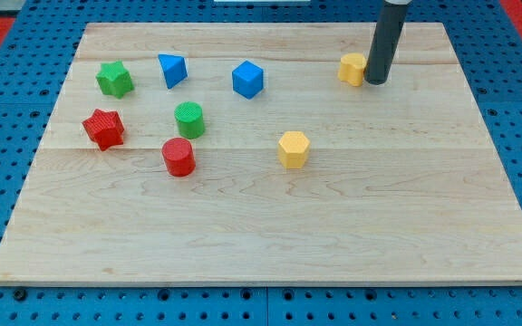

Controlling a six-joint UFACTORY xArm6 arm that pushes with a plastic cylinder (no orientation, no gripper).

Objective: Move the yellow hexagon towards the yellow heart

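I am seeing my tip sitting at the view's top right, its lower end resting on the wooden board and pressing right against the right side of the yellow heart. The rod ends plainly, with no jaws to part or close, so there is nothing for me to report as apart, together or clamped.

The yellow hexagon is lying near the board's middle, well apart from the heart, at about seven o'clock from it and from my tip.

Going out from the hexagon, the blue cube is sitting at about eleven o'clock. The red cylinder is lying at nine o'clock, with the green cylinder just beside it at about one o'clock. The blue triangular block, green star and red star are standing further out towards ten o'clock, along the view's left.
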